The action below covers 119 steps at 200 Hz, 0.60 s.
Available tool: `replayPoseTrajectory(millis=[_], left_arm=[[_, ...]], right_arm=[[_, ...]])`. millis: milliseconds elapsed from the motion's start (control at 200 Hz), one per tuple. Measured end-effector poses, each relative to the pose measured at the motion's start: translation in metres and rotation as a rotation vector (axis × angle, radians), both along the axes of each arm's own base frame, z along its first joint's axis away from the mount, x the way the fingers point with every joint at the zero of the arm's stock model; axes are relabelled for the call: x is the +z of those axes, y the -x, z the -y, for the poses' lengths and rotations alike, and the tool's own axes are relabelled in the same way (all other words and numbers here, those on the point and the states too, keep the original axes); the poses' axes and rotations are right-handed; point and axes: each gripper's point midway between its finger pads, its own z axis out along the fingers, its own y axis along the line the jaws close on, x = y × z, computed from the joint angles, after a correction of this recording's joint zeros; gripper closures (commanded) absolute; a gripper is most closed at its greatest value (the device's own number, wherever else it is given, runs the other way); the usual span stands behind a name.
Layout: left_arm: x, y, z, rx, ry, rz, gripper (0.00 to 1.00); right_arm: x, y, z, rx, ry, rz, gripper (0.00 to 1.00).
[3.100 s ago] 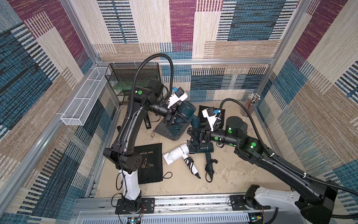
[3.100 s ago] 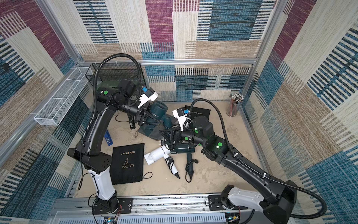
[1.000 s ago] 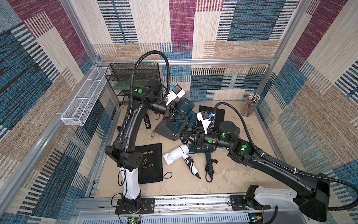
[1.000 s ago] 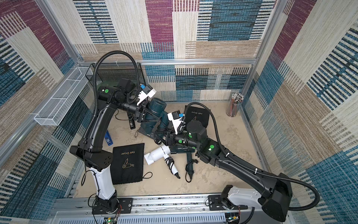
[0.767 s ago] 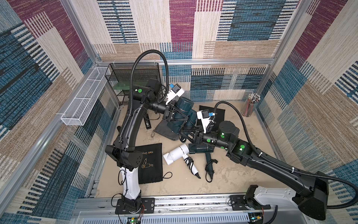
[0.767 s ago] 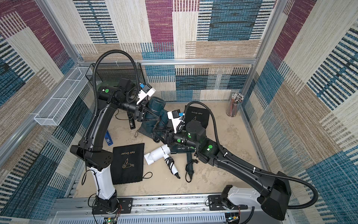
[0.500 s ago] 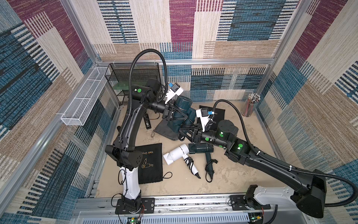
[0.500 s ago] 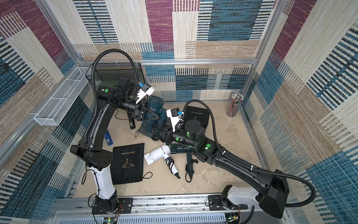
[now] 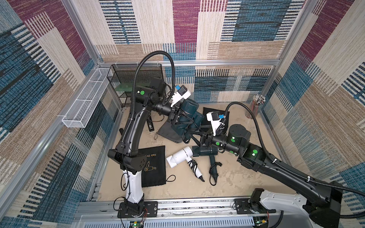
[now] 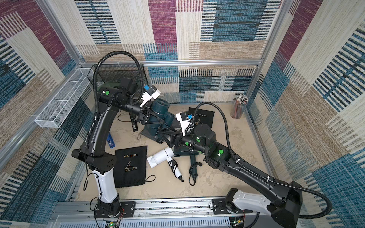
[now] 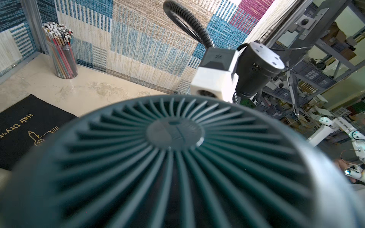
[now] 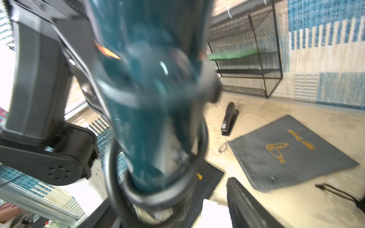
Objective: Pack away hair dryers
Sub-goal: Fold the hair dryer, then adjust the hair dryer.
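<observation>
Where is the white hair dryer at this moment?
In both top views the white hair dryer lies on the table, centre front, between the black pouch and a teal hair dryer.

Around me the walls [image 9: 185, 29] are woven panels in patches of blue, magenta and beige, held by aluminium posts [image 9: 83, 35]. The floor [image 9: 233, 177] under me is mottled beige, evenly lit. In the far left corner stands a black mesh shelf [image 9: 138, 79], and a white wire basket [image 9: 87, 102] hangs on the left wall. A cup of pencils [image 9: 256, 106] stands far right.
</observation>
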Motion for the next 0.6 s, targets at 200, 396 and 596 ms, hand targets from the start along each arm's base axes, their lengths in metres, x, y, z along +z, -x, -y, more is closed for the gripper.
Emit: replayPoseTrajectory(millis=[200,396,596], left_arm=[[-0.001,-0.001,0.001,0.002,-0.001,-0.020,1.00],[-0.007,-0.006,0.003,0.005,-0.008,-0.050,1.00],[-0.010,-0.007,0.004,0.004,-0.011,-0.068,1.00]], right_arm=[[-0.018,0.005,0.011,-0.018,-0.006,-0.035,0.18],[0.003,0.006,0.009,-0.003,-0.084,0.004,0.15],[0.024,-0.008,0.000,0.003,-0.125,0.040,0.16]])
